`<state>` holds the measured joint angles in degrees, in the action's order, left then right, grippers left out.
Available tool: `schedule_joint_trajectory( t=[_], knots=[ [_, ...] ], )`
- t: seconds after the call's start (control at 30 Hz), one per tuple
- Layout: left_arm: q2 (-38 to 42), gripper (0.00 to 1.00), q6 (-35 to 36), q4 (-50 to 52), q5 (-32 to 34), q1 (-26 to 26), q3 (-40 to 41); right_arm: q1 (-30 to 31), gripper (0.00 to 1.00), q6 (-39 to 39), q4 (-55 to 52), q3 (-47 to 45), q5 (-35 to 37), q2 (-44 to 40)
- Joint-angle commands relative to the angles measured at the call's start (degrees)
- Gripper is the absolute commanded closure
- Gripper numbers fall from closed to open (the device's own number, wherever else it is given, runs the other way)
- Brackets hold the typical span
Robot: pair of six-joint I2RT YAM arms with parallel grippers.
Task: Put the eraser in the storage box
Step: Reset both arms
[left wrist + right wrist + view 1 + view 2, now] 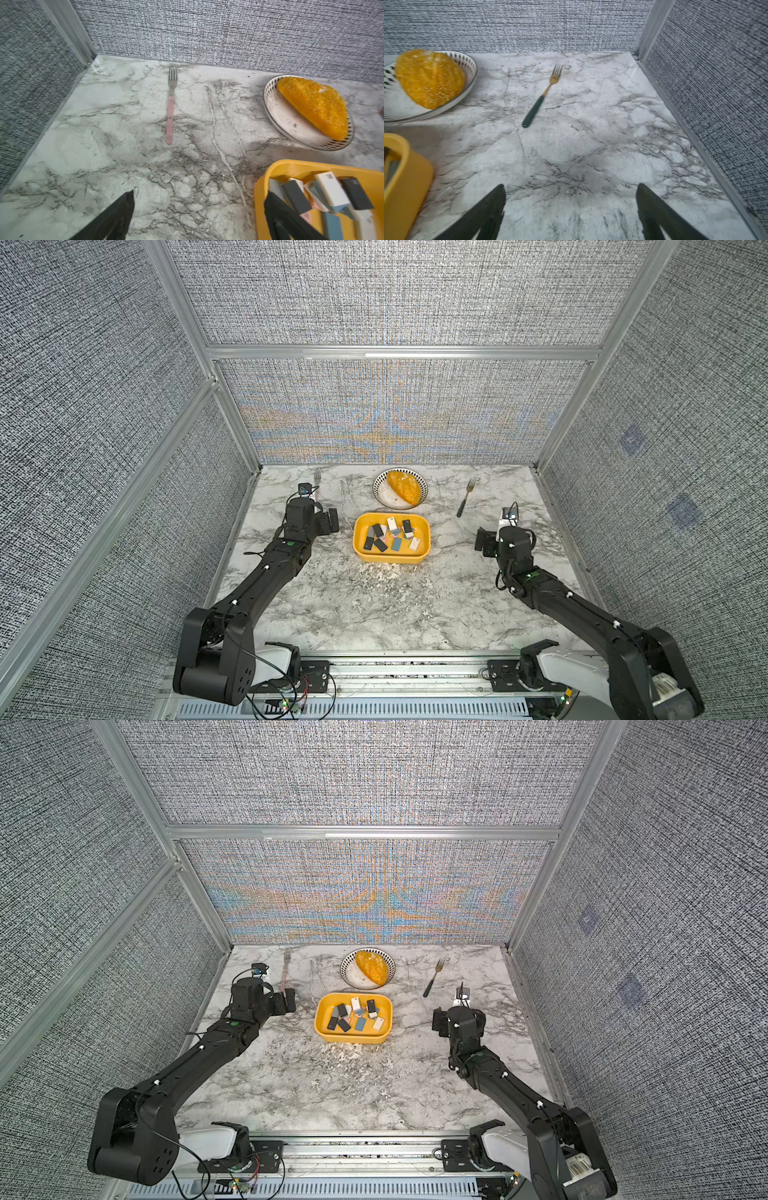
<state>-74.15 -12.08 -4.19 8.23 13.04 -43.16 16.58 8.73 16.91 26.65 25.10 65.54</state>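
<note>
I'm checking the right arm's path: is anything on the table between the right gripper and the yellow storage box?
Nothing visible. Only bare marble table lies between the open right gripper and the storage box. The green-handled fork lies farther back, off that line.

Yellow storage box (390,558), black, white and blue erasers (397,544), grey-veined white marble table (374,605), pink-handled fork (170,116), green-handled fork (533,112)
</note>
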Motion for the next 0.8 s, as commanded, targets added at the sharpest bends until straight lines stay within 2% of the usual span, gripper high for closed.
schedule_joint_trajectory(
  t=[0.0, 0.17, 0.27, 0.3, 0.37, 0.43, 0.5, 0.57, 0.63, 0.7, 0.73, 0.77],
  knots=[
    [0.95, 0.00, 3.16, -11.05, 7.68, -0.03, 3.47, -3.04, 0.02, -1.02, 14.33, -2.99, 5.56, 1.39],
    [0.25, 0.00, 7.24, -15.98, 13.36, -0.11, 6.92, -5.40, 0.02, -5.95, 36.50, -11.25, 8.15, 8.38],
    [-1.27, 0.00, 7.66, -18.95, 14.01, -0.24, 8.66, -6.53, 0.02, -8.77, 48.09, -13.11, 8.91, 14.65],
    [-1.55, 0.00, 7.44, -20.01, 14.58, -0.36, 8.93, -6.54, 0.02, -9.37, 49.45, -12.97, 8.98, 15.40],
    [-1.17, 0.00, 8.12, -21.42, 14.87, -0.60, 9.75, -8.72, 0.02, -6.76, 49.92, -12.26, 4.32, 18.21],
    [-1.06, 0.00, 8.58, -22.93, 14.84, -0.89, 10.95, -8.78, 0.02, -8.92, 55.31, -12.79, 3.46, 21.00],
    [-1.11, 0.00, 8.11, -24.25, 15.69, -1.10, 11.70, -8.94, 0.02, -7.65, 50.13, -12.00, 1.94, 19.00],
    [-0.74, 0.00, 8.39, -24.49, 14.84, -1.52, 12.01, -9.25, 0.02, -9.56, 55.55, -13.93, -1.96, 19.98],
    [-0.31, 0.00, 8.38, -24.87, 14.80, -1.61, 12.42, -10.32, 0.02, -9.81, 55.40, -13.65, -6.03, 20.49],
    [0.52, 0.00, 8.47, -25.32, 14.65, -1.57, 13.29, -13.01, 0.02, -9.06, 55.37, -14.71, -13.56, 21.02],
    [1.18, 0.00, 8.54, -25.40, 14.67, -1.57, 13.91, -12.71, 0.02, -10.19, 64.90, -17.07, -14.18, 23.76],
    [1.88, 0.00, 8.73, -25.67, 15.14, -1.58, 14.66, -11.52, 0.02, -10.51, 62.64, -16.95, -11.47, 22.83]
  ],
)
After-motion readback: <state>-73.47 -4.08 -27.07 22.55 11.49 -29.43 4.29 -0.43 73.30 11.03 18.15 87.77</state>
